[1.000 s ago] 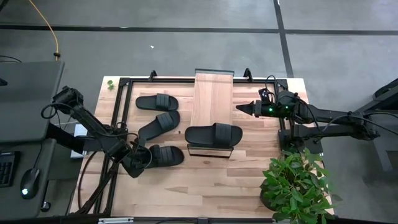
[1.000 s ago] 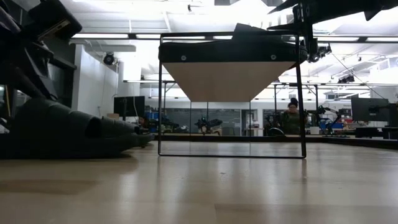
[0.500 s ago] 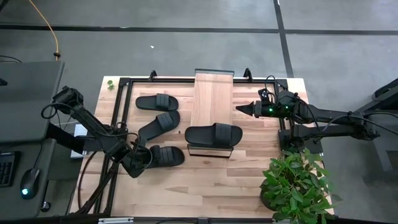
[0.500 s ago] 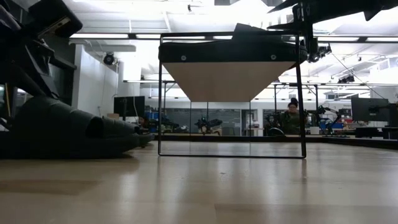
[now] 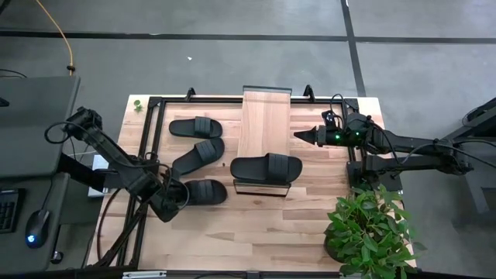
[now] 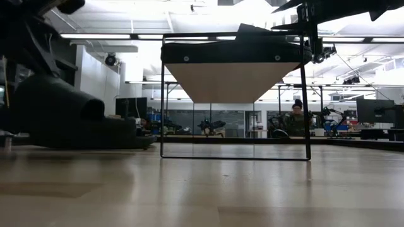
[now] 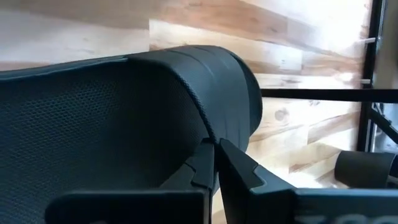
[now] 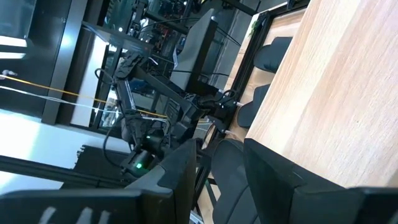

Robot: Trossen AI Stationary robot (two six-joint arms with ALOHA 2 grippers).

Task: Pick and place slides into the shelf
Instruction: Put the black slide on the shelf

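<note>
Four black slides show in the high view. One slide (image 5: 196, 126) lies at the far left and a second slide (image 5: 199, 153) lies slanted nearer. A third slide (image 5: 266, 167) rests with its sole across the near end of the shelf (image 5: 264, 116), a light wood plank on a black frame. My left gripper (image 5: 173, 197) is shut on the fourth slide (image 5: 205, 191) at the near left. My right gripper (image 5: 297, 136) hangs open beside the shelf's right edge, with nothing between its fingers. My left gripper pinches the edge of the slide's ribbed strap (image 7: 207, 134) between its two fingers, up at the top of the strap's arch. The fingers slant down from the table's left side. The slide (image 6: 57, 113) tilts, its gripped end raised off the table.
A potted plant (image 5: 368, 229) stands at the near right corner. Black frame bars (image 5: 147, 132) run along the table's left and far sides. Bare wood lies near the front edge (image 5: 256, 232). A person (image 6: 297, 116) sits in the room beyond the table.
My left gripper has gone up, still shut on the slide. The slide's gripped end has lifted from the table, so it now stands tilted and looks shorter from above. My right gripper has kept still.
</note>
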